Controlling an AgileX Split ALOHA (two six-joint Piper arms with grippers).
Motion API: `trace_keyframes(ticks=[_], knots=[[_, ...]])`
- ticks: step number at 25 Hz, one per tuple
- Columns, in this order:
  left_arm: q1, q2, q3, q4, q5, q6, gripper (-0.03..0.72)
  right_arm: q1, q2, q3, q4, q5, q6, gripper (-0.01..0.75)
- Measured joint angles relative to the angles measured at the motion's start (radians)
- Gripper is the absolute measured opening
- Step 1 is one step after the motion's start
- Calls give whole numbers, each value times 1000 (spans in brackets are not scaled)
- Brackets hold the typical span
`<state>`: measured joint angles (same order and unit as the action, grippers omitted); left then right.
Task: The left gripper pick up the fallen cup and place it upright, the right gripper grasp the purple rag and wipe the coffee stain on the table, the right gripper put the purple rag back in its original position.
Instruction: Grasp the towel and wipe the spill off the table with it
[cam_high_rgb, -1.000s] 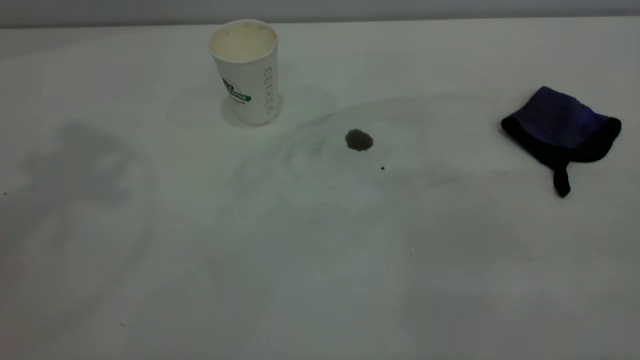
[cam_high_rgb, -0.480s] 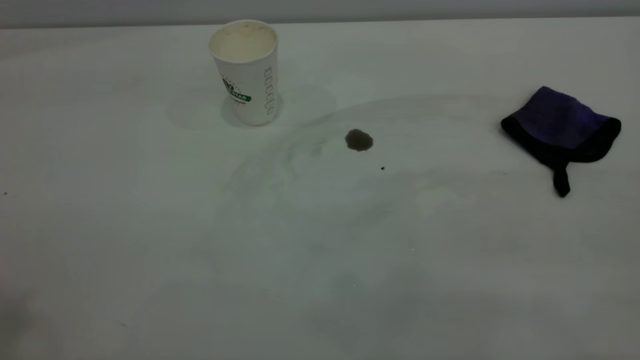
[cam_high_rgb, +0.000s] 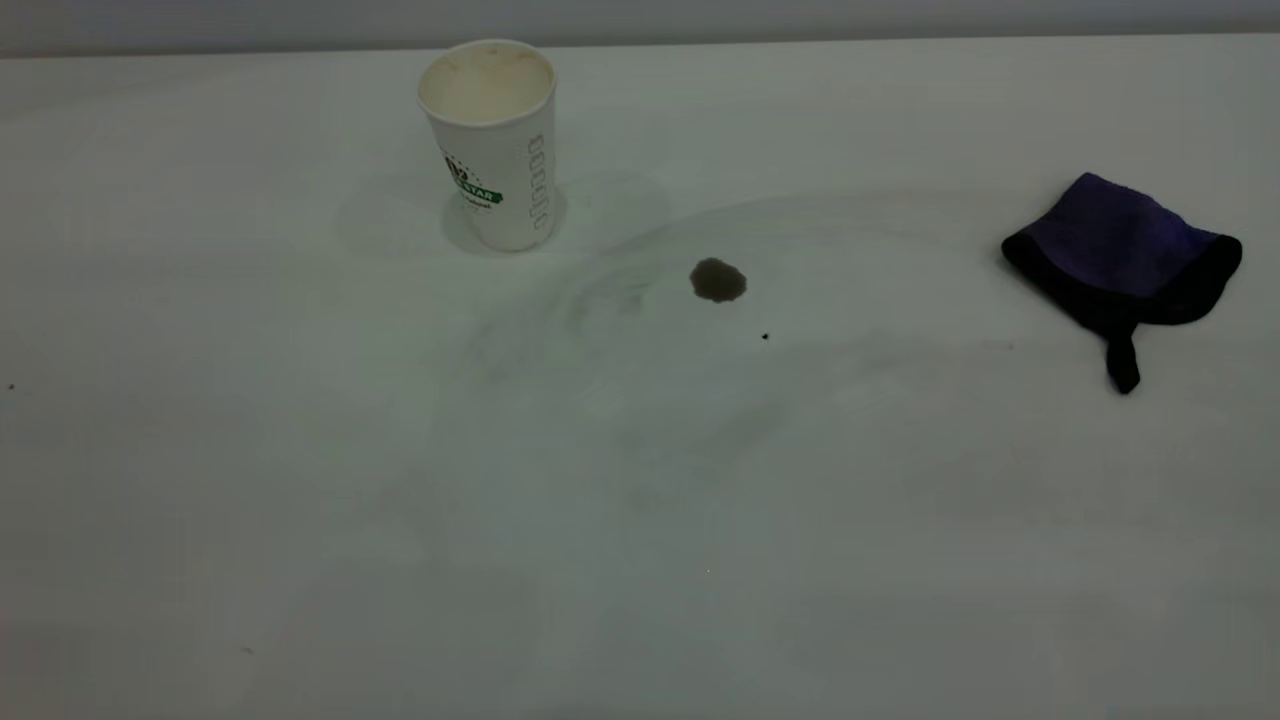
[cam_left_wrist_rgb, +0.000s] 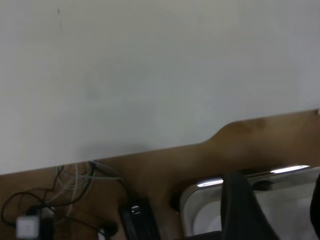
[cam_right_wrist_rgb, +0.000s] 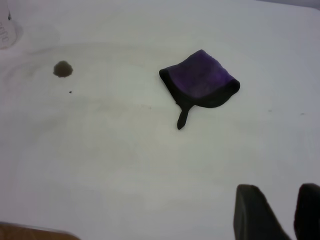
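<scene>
The white paper cup (cam_high_rgb: 490, 150) stands upright at the back left of the white table (cam_high_rgb: 640, 520), its cream inside showing. The coffee stain (cam_high_rgb: 717, 280) is a small dark blot right of the cup; it also shows in the right wrist view (cam_right_wrist_rgb: 63, 69). The purple rag (cam_high_rgb: 1120, 250) lies flat at the far right, tab toward the front, and shows in the right wrist view (cam_right_wrist_rgb: 200, 82). Neither gripper is in the exterior view. My right gripper (cam_right_wrist_rgb: 285, 212) is open and empty, well short of the rag. My left gripper (cam_left_wrist_rgb: 280, 210) is open and empty, beyond the table edge.
A tiny black speck (cam_high_rgb: 765, 336) lies just right of and in front of the stain. Faint grey smears cross the table's middle. The left wrist view shows the table (cam_left_wrist_rgb: 150, 75), its edge, a brown floor and cables (cam_left_wrist_rgb: 65, 185) below.
A dark shadow on the table's left side has faded away. The cup, stain and rag have not moved.
</scene>
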<state>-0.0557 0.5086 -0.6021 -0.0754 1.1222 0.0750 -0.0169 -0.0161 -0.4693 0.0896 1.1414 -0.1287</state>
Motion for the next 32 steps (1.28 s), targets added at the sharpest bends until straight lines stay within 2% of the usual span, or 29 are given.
trace_keyframes(ticks=[3, 9, 20, 32], knots=[[0, -89, 87, 48, -28, -34, 402, 0, 0, 0, 0, 0, 0, 238], [0, -239, 95, 137, -31, -150, 402, 0, 0, 0, 0, 0, 0, 238], [0, -513, 108, 150, -1, -164, 402, 0, 0, 0, 0, 0, 0, 238], [6, -528, 108, 150, 4, -164, 402, 0, 0, 0, 0, 0, 0, 238]])
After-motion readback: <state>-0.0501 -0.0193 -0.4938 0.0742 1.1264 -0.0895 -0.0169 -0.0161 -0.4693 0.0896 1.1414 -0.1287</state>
